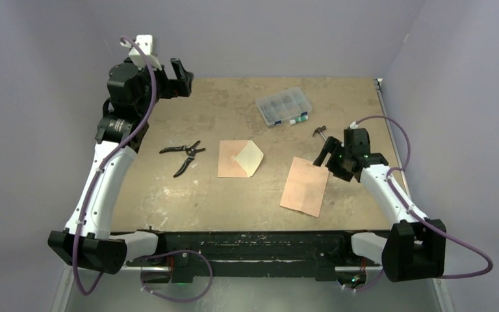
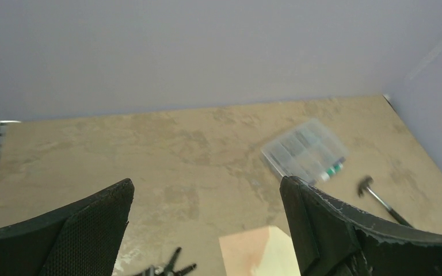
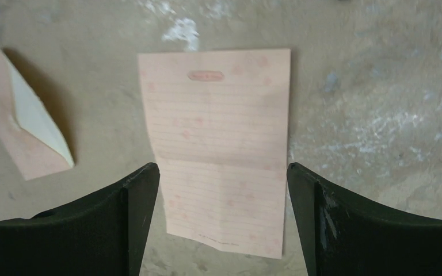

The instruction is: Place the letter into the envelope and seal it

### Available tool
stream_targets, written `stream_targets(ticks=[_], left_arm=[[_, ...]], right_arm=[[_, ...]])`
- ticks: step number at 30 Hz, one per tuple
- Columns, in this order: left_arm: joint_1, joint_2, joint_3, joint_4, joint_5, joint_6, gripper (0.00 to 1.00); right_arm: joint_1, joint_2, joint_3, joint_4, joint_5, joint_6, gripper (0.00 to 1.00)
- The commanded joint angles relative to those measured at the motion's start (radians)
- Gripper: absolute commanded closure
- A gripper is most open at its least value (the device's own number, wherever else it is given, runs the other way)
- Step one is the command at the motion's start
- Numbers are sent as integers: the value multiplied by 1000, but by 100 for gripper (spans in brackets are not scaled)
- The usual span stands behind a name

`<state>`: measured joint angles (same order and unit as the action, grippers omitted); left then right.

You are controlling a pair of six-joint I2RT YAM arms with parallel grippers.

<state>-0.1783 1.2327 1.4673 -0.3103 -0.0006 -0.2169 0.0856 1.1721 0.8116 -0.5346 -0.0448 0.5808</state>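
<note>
Fingers (image 3: 138, 198) of the right gripper (image 3: 223, 172) stood wide apart with nothing between them, and the gripper hung over the far end of the letter (image 3: 224, 149); no fingertip touched the paper. That sheet lay flat on the table (image 1: 234, 201), to the right of centre, with a crease across it, faint ruled lines and a small printed label at one end. From above, the right gripper (image 1: 327, 156) sat at the far right corner of the letter (image 1: 305, 187).

To the left of the sheet, and clear of it, lay the envelope (image 1: 234, 159), near the middle of the table. Its pointed flap (image 1: 252, 156) was open, cream inner face up, the tip aimed toward the letter. The right wrist camera showed the envelope (image 3: 17, 135) at its left edge.

Further left, a pair of black pliers (image 1: 185, 155) lay just beside the envelope. Behind the letter, a clear plastic parts box (image 1: 283, 106) rested toward the far side, with a small hammer (image 1: 319, 132) near it on the right.

Well away from all of this, the left gripper (image 1: 182, 78) was raised over the far left corner, its fingers (image 2: 313, 224) also spread wide and empty.
</note>
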Motion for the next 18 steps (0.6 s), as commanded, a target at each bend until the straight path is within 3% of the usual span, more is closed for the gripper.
stream_targets(ticks=[1, 4, 12, 18], left_arm=[[-1, 20, -78, 33, 384, -30, 1], [-55, 76, -132, 138, 576, -153, 2], [-425, 321, -129, 245, 556, -195, 9], [-607, 560, -30, 179, 533, -112, 30]], right_arm=[[-11, 2, -54, 29, 41, 20, 15], [-32, 56, -34, 104, 63, -8, 14], [-65, 190, 42, 150, -5, -18, 14], [-123, 157, -28, 203, -10, -19, 17]])
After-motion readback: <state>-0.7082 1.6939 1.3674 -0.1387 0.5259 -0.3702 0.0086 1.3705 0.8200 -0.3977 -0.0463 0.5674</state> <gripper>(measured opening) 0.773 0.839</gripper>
